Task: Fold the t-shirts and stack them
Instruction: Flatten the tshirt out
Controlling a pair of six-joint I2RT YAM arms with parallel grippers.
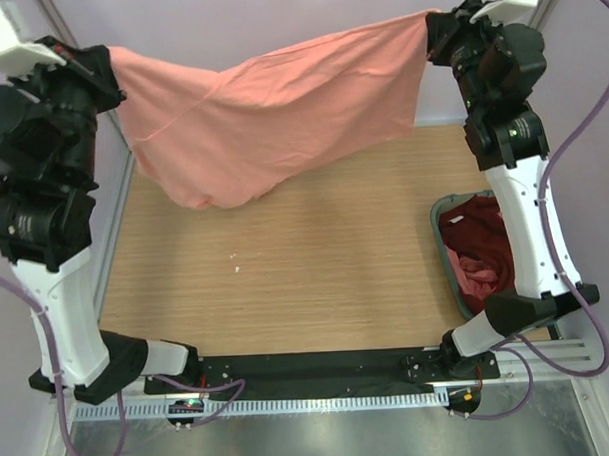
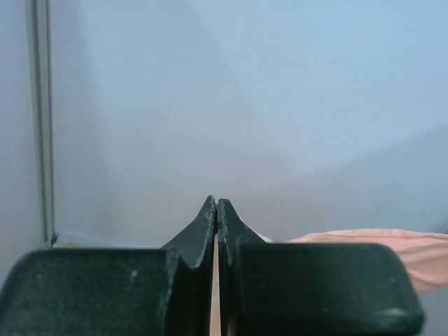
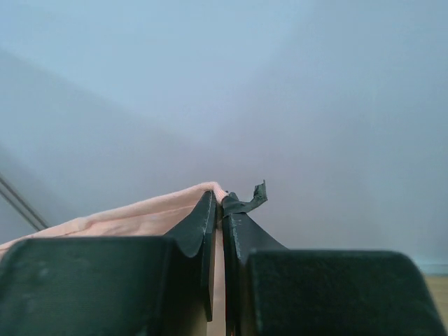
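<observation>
A salmon-pink t-shirt [image 1: 271,119] hangs stretched in the air between both raised arms, sagging toward the table at its lower left. My left gripper [image 1: 108,57] is shut on its left corner; in the left wrist view the gripper [image 2: 216,204] shows pressed tips, a sliver of pink between the jaws, and the pink t-shirt [image 2: 413,248] trailing right. My right gripper [image 1: 430,28] is shut on the right corner; in the right wrist view the gripper [image 3: 220,199] pinches the pink hem [image 3: 140,213]. A dark maroon t-shirt [image 1: 477,244] and more pink cloth lie in the basket.
The grey-teal basket [image 1: 440,215] stands at the table's right edge beside the right arm. The wooden table [image 1: 286,279] lies below the hanging shirt. Pale walls close in at the back and sides. A torn strip of black pad [image 3: 253,197] sticks up from the right gripper's finger.
</observation>
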